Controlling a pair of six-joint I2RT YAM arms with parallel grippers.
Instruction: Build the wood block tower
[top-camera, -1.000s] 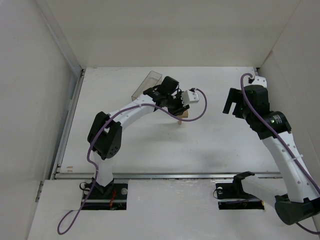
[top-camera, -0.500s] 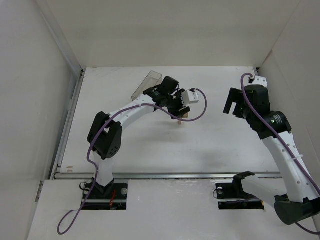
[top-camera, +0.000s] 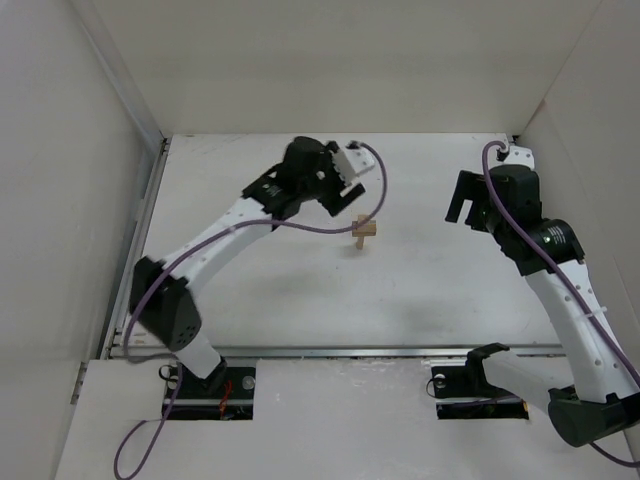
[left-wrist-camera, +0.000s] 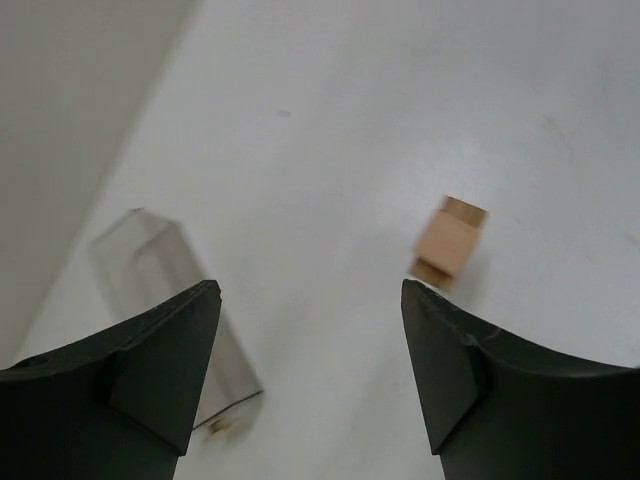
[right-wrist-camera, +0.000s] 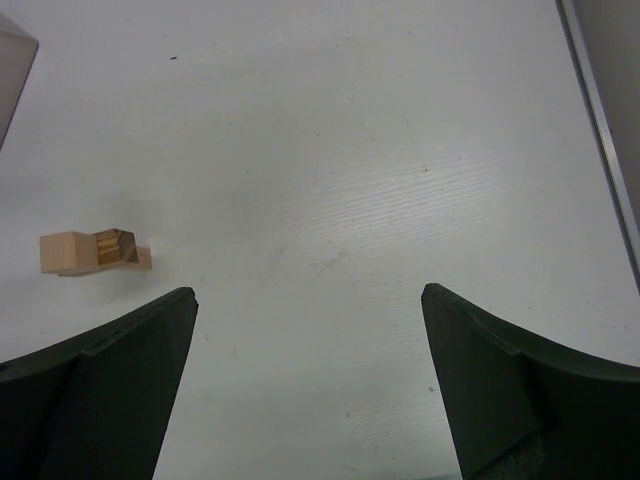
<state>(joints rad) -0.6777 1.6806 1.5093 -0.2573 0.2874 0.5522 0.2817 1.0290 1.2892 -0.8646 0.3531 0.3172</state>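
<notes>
The wood block tower (top-camera: 365, 233) is a small stack of light-tan blocks laid crosswise, standing free on the white table. It shows in the left wrist view (left-wrist-camera: 449, 241) and in the right wrist view (right-wrist-camera: 93, 252). My left gripper (top-camera: 337, 200) hangs above and to the left of the tower, open and empty (left-wrist-camera: 310, 295). My right gripper (top-camera: 462, 206) is open and empty (right-wrist-camera: 310, 298), held well to the right of the tower.
A clear plastic box (left-wrist-camera: 165, 305) lies on the table to the left of the tower; in the top view my left arm hides it. Its corner shows in the right wrist view (right-wrist-camera: 10, 60). White walls (top-camera: 110, 150) enclose the table on three sides.
My left gripper has pulled up and back to the left, away from the tower, which now stands uncovered. The left arm's elbow swung left. The right arm barely moved.
</notes>
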